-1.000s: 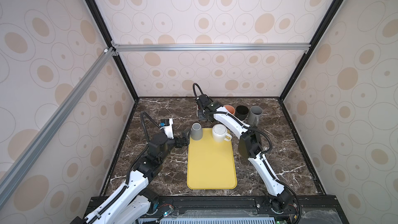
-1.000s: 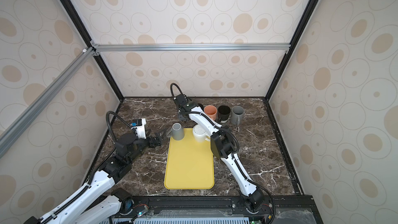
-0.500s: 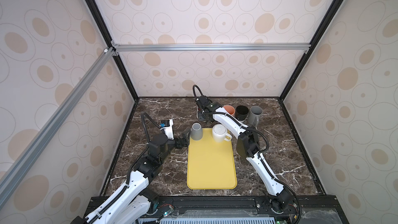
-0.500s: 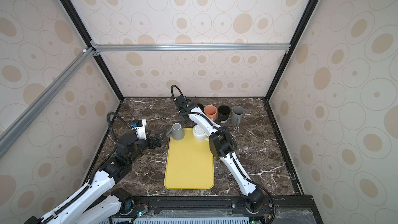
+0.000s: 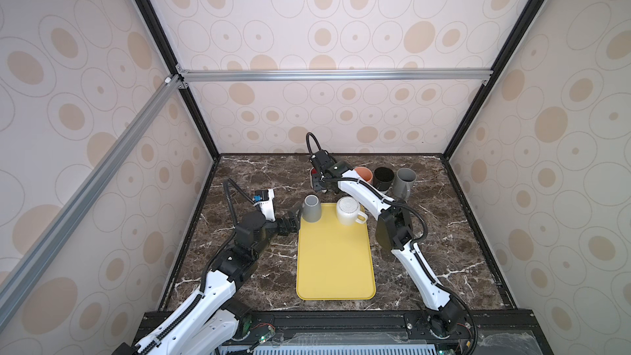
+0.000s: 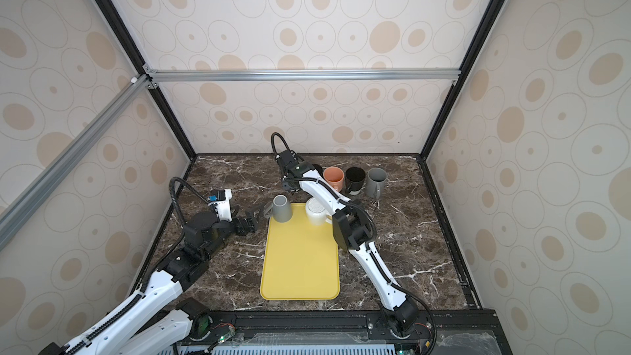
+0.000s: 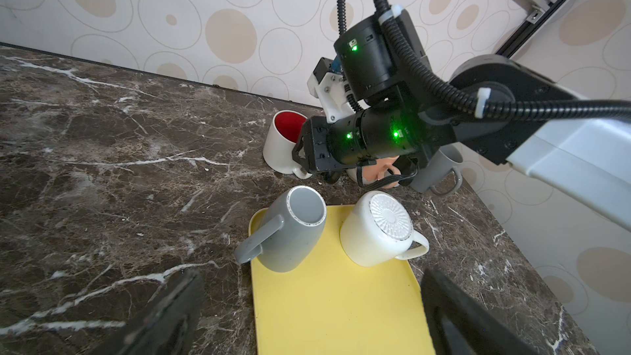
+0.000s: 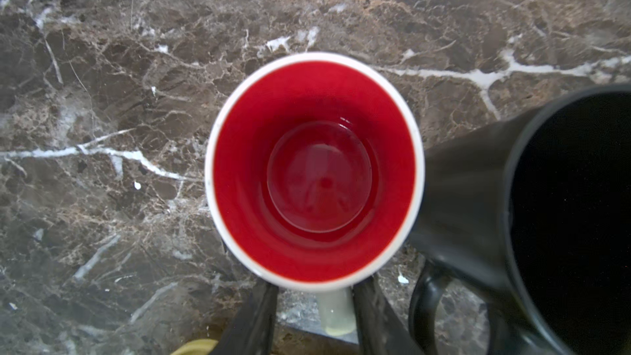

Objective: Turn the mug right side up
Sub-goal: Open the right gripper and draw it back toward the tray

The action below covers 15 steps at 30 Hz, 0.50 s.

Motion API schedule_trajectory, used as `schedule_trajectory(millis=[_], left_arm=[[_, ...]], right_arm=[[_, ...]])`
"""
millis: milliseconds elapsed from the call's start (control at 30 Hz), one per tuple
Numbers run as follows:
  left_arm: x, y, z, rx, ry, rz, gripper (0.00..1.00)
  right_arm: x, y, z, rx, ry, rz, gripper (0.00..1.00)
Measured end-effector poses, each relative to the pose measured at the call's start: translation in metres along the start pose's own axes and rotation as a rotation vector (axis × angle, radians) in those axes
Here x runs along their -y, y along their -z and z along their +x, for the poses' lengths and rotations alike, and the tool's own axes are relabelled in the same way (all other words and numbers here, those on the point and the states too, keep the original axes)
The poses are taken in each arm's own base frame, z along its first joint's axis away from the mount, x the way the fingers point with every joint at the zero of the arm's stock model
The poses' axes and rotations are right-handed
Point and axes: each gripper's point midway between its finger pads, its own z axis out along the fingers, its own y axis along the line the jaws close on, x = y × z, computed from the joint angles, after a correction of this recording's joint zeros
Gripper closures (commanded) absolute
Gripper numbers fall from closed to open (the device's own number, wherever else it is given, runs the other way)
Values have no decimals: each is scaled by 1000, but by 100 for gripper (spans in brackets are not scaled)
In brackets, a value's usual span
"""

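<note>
In both top views my left gripper [image 5: 296, 212] is raised well above the marble tabletop [image 5: 259, 268], jaws spread wide, just beside the handle of the upturned grey mug [image 5: 312, 209]. That mug stands base up on the far left corner of the yellow tray [image 5: 334, 268]; the upturned white mug [image 5: 347, 211] stands near it on the far right corner. My right gripper [image 5: 321, 187] reaches toward the back of the table; near it an orange mug [image 5: 363, 174], a black mug [image 5: 383, 179] and an upright grey mug [image 5: 404, 181] stand in a row. From up here I cannot tell how my right jaws stand.

In the left wrist view my two left fingers [image 7: 164, 315] frame the scene, far apart and grasping nothing. Beyond them stand the upturned grey mug [image 7: 290, 230], its handle jutting past the tray's edge over the marble, and the upturned white mug [image 7: 379, 230]. Farther back the red-lined mug [image 8: 314, 169] stands mouth up on the marble, just beside my right gripper's black body.

In the right wrist view the red-lined mug fills the middle, right side up on the tabletop. Its white handle [image 8: 336, 312] sits between my right fingers [image 8: 256, 319]; they are parted, with marble showing between one finger and the handle, so the mug is released. The black mug stands just beside it.
</note>
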Motion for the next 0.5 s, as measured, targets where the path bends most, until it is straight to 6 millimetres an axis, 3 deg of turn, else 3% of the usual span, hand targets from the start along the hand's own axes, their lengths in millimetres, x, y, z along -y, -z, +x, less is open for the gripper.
schedule_trajectory(millis=[133,200,400,500], left_arm=[[0,0,0,0,0,0,0],[0,0,0,0,0,0,0],[3,0,2,-9,-1,17,0],[6,-2,5,-25,-3,37,0]], right_arm=[[1,13,5,-4,9,-24,61],[2,31,6,0,20,-44,60],[15,121,-3,91,57,-104,59],[31,166,6,146,87,-135,57]])
